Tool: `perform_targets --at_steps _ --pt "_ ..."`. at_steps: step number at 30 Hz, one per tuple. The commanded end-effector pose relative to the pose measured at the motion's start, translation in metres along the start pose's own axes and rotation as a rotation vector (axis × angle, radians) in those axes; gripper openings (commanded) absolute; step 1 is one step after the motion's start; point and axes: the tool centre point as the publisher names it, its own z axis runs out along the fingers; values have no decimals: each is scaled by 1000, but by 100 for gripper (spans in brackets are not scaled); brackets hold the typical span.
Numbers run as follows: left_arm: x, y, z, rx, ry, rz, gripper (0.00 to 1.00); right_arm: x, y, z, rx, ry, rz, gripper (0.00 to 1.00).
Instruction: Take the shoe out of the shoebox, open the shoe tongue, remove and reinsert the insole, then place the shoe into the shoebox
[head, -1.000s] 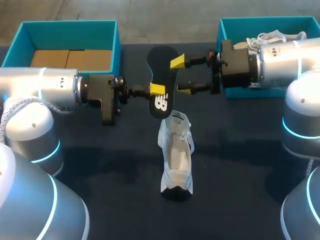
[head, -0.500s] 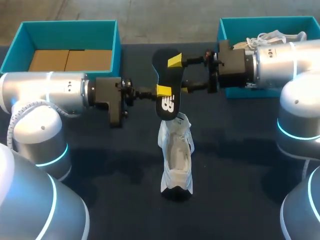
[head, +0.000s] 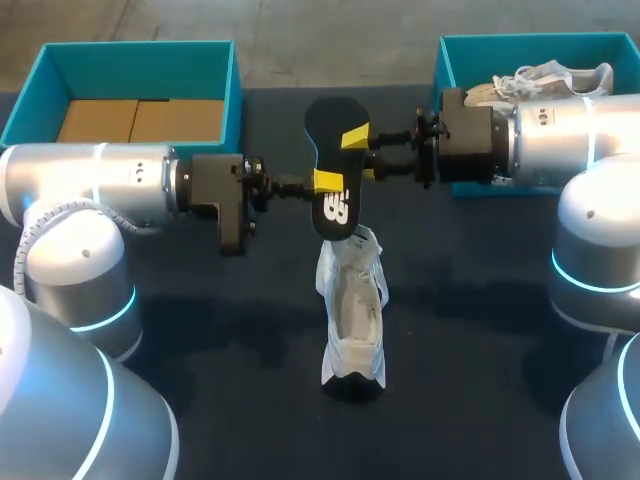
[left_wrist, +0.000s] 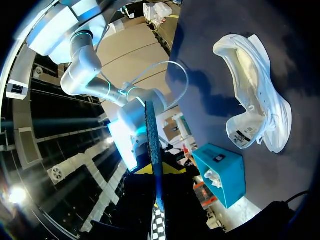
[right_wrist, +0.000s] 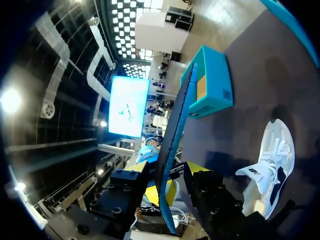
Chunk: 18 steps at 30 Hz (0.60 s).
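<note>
Dark navy, matte and flat, the tabletop (head: 480, 330) carries two teal shoeboxes at its far edge, well apart. The left shoebox (head: 232, 90) has brown cardboard (head: 140, 118) on its floor, and the right shoebox (head: 530, 40) holds a second shoe (head: 545, 78), white and laced.

There are two shoes in all. The other white shoe (head: 352, 310) lies on the tabletop between the arms, its opening facing up.

One black insole (head: 330, 125) hangs in the air just above that shoe's far end. Two arms come in from the sides and meet at it. The left gripper (head: 326, 183) is clamped on the insole's lower half and carries it. The right gripper (head: 358, 155) straddles the upper half with its fingers apart, and the right wrist view shows a gap beside the insole.
</note>
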Motion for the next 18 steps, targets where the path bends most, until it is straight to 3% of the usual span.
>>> perform_targets --at_steps 1,11,16,18 --pt "0 -1 1 -3 -1 2 0 2 -1 1 -8 -10 5 42" --pt "0 -1 1 -3 -1 2 0 1 2 2 -10 -1 15 31" --pt "0 -1 1 -3 -1 2 0 0 3 2 -8 -1 18 18" --pt "0 -1 1 -3 -1 2 0 0 3 2 -9 -1 20 7"
